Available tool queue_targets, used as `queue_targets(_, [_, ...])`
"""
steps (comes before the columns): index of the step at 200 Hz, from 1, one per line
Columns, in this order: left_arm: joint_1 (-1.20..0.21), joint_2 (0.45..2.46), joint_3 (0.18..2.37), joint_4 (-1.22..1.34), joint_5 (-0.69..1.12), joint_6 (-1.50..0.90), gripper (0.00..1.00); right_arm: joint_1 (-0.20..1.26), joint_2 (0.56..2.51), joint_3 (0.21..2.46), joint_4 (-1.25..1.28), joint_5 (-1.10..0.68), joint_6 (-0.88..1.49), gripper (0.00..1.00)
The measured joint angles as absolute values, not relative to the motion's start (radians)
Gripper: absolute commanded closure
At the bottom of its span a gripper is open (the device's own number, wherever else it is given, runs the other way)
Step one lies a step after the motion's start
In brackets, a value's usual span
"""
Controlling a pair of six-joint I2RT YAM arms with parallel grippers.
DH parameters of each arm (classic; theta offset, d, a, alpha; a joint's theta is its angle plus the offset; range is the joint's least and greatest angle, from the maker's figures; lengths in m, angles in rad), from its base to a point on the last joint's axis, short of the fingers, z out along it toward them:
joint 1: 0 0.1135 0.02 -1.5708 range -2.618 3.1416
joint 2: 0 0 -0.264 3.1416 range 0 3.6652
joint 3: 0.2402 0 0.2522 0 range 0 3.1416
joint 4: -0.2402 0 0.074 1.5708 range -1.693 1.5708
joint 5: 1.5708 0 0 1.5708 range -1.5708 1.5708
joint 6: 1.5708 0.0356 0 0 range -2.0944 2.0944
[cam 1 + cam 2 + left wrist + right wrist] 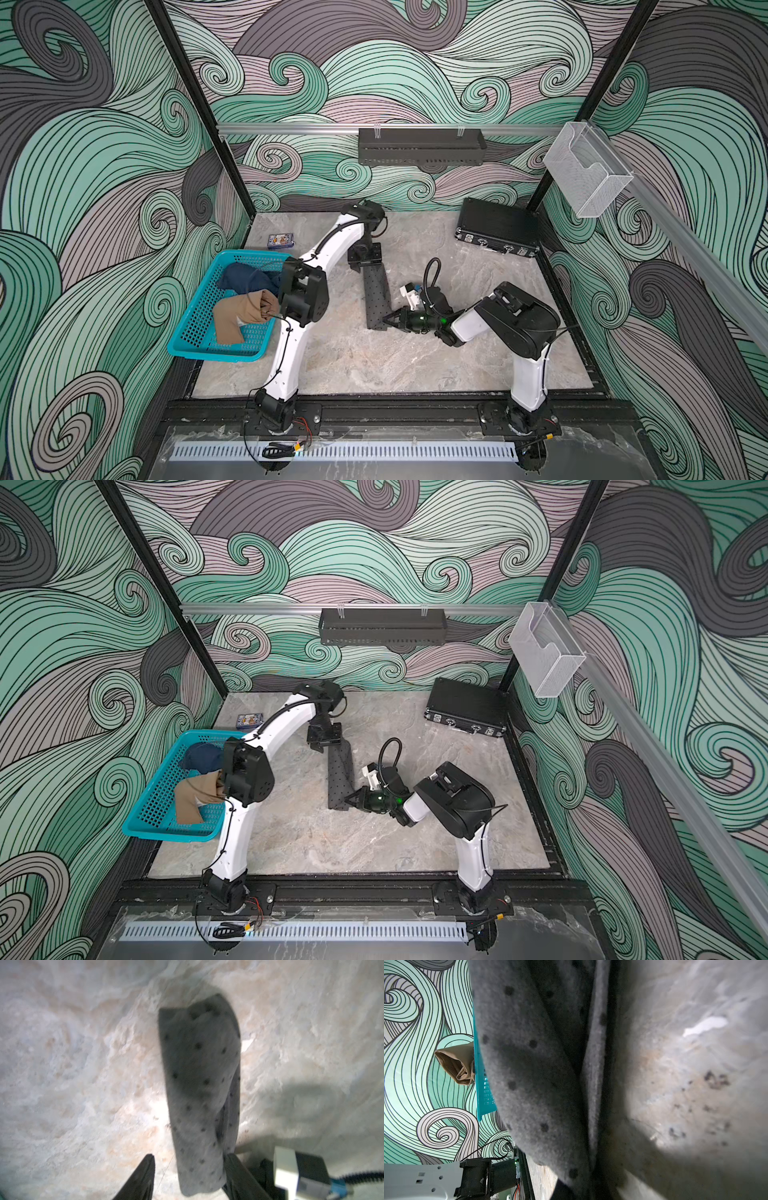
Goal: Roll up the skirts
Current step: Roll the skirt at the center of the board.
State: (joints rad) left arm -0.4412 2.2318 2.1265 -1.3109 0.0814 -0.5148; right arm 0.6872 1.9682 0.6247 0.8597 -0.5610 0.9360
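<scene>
The dark grey dotted skirt (pixel 376 295) (pixel 340 779) lies on the marble table as a long narrow roll. My left gripper (pixel 368 269) (pixel 190 1156) stands open over its far end; both fingers are clear above the cloth. At the near end my right gripper (pixel 388 320) (pixel 351 800) is shut on the roll, and the cloth (pixel 533 1064) fills much of the right wrist view. The dark blue denim skirt (pixel 249 278) and the tan-brown skirt (pixel 241 311) lie bunched in the teal basket (pixel 216 356).
The teal basket sits at the table's left edge, beside the left arm. A black hard case (pixel 496 226) lies at the back right corner. A small card box (pixel 280 241) is behind the basket. A black shelf (pixel 419 145) and a clear holder (pixel 586 170) hang on the rails.
</scene>
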Motion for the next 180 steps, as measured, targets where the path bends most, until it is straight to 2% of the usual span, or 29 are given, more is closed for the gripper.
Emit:
queue_targets(40, [-0.323,1.865,1.53,-0.904,0.309,-0.53,0.5,0.664,1.978,0.609,0.905,-0.59,0.979,1.0])
queue_targets(73, [-0.305,1.806,1.244,-0.595,0.455,-0.569,0.48,0.649,1.983,0.609,0.913,-0.613,0.989,1.0])
queue_targets(136, [-0.32,1.897,1.121,-0.241,0.589,-0.677,0.46,0.617,2.012,0.625,0.942,-0.655,1.015,1.0])
queue_targets(180, [-0.323,1.956,1.12,-0.097,0.664,-0.73,0.44,0.595,2.03,0.647,0.942,-0.68,1.015,1.0])
